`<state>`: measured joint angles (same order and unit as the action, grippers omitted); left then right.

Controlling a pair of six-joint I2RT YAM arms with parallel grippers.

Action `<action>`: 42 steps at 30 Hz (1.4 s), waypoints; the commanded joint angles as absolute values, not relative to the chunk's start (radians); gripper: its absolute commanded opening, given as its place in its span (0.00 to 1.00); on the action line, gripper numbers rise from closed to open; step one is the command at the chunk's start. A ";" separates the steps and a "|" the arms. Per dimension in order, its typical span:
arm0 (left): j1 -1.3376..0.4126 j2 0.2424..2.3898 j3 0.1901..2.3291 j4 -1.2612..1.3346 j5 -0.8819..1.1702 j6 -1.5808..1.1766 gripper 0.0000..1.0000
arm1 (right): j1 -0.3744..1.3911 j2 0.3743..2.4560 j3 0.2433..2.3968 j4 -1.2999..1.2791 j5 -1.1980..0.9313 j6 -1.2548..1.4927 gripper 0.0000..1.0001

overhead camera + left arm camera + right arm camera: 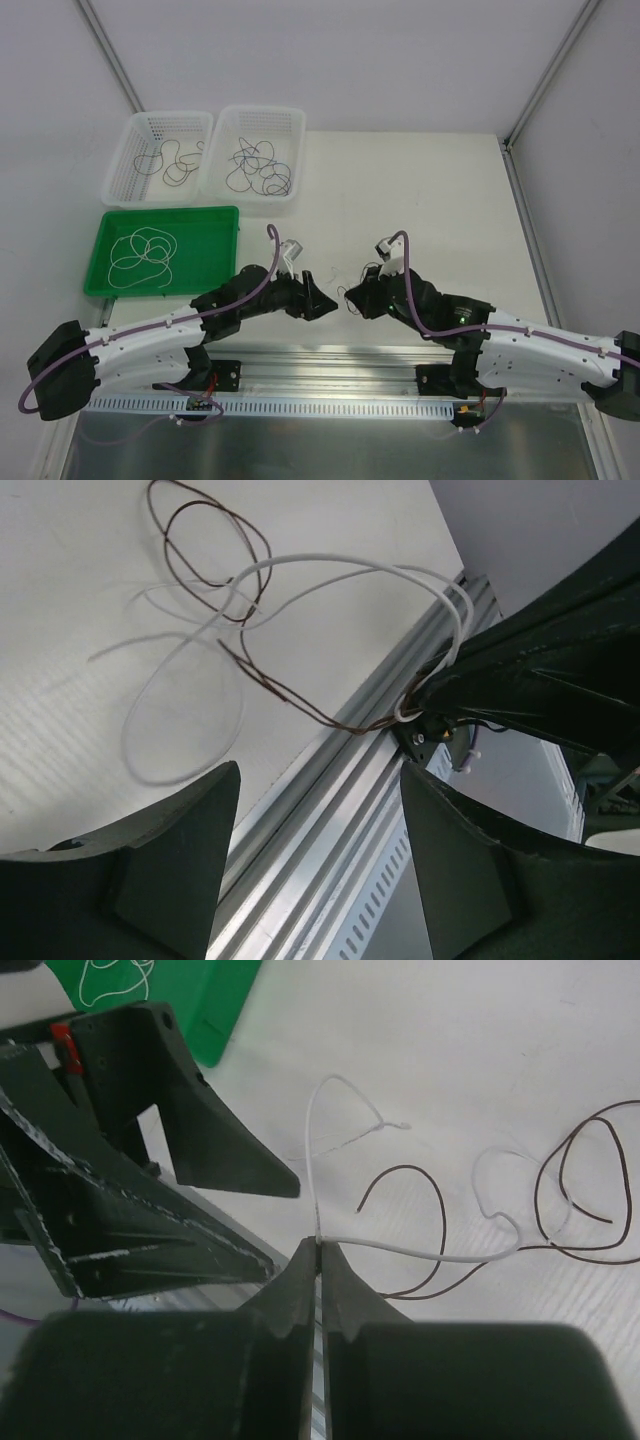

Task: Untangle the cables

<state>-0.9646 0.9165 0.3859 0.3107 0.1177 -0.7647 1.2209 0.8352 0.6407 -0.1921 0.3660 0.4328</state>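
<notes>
Sorting looks mostly done. Thin white wire loops (140, 255) sit in the green plastic tray (170, 211), and dark and brownish strands are in the two white plastic mesh baskets (262, 108). What's left is one thin white wire (310, 555) tangled with a thin brown wire (285, 695) at the table's near edge, between the arms. Right gripper (318, 1250) is clamped tight on the white wire. The brown one reaches its tips, can't tell if it's caught. Left gripper (318, 790) gapes wide, holding nothing.

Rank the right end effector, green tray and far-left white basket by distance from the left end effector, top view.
1. Right end effector, facing the left end effector.
2. Green tray, to the left.
3. Left white basket, back-left corner.
</notes>
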 commanded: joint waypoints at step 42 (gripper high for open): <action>-1.111 1.100 0.433 0.503 0.029 -0.572 0.00 | 1.206 0.769 0.744 -0.250 0.330 0.397 0.37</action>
